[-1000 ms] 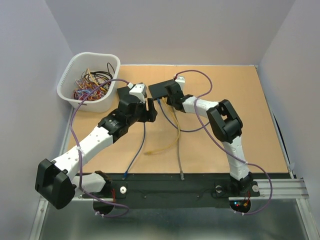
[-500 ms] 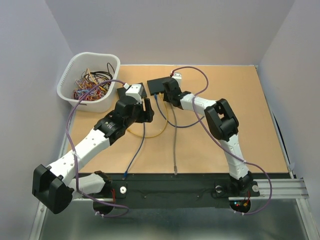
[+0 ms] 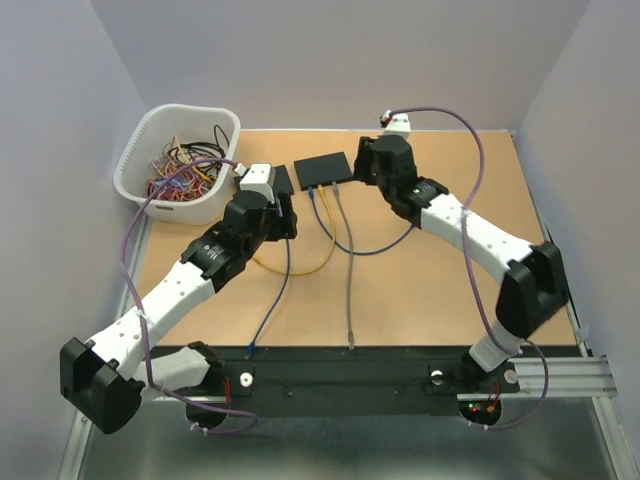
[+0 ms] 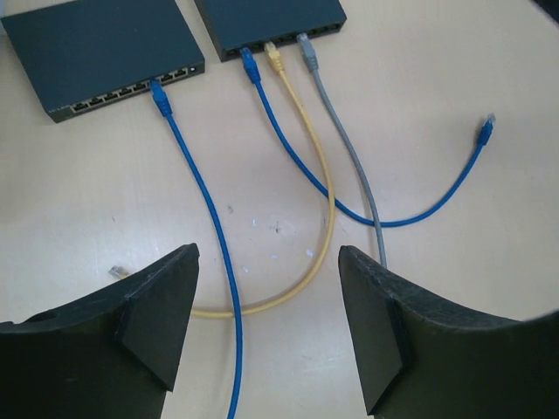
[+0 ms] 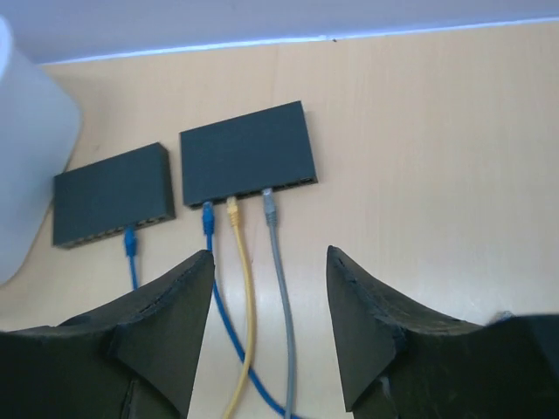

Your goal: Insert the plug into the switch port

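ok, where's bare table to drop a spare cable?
Bare: tan tabletop near the front edge between the grey cable and right arm, plus the far right corner. Crowded: in front of the two black switches, where blue cable and yellow cable cross.

From above, the left switch [image 3: 283, 180] is mostly hidden under the left arm [image 3: 245, 215]. In the left wrist view it and the right switch [image 4: 271, 22] are cut by the top edge. The long blue cable [image 4: 210, 262] runs off the bottom, and the grey cable [image 4: 349, 166] passes behind a finger [image 4: 393, 349]. A speck [image 4: 115, 271] by the other finger is too small to name. In the right wrist view the bin [image 5: 26, 157] is a white blur cut by the left edge.
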Available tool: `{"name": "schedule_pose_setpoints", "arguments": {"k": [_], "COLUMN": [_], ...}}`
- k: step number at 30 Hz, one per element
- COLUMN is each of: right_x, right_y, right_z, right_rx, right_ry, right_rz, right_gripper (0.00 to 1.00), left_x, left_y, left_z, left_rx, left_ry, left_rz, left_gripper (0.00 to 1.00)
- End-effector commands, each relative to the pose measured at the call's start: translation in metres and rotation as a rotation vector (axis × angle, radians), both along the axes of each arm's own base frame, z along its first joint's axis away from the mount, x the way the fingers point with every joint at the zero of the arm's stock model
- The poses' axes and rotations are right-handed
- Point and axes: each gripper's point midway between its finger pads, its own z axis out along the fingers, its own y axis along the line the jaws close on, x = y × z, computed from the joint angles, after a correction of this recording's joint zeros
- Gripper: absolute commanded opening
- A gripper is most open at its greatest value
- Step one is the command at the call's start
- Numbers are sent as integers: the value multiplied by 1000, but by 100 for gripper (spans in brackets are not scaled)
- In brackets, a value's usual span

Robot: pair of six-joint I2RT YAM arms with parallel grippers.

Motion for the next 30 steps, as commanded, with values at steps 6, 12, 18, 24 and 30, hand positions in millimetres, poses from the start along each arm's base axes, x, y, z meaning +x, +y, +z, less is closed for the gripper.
{"name": "schedule_pose_setpoints", "arguments": {"k": [6,12,18,24,30], "right_x": [-97,-155,-188,-190,-190], "right_y": [2,-10,-33,-40,-37], "right_z": [27,34,31,22,18], "right_rx": [41,123,185,211,213], "right_ry": [-41,-72,-104,-84,-71], "right_rz": [355,461,435,395,401], "right_gripper": [66,83,92,92,93], "left_x": [10,15,27,37,32], "left_y": [20,27,51,66,107], "left_z": [49,28,-4,-36,-38], "left_rx": [-53,-73,15,114,201], "left_ry": [-174,-158,-151,-209,-374], "left_rz": [112,180,327,389,540], "left_gripper": [77,79,80,79,77]}}
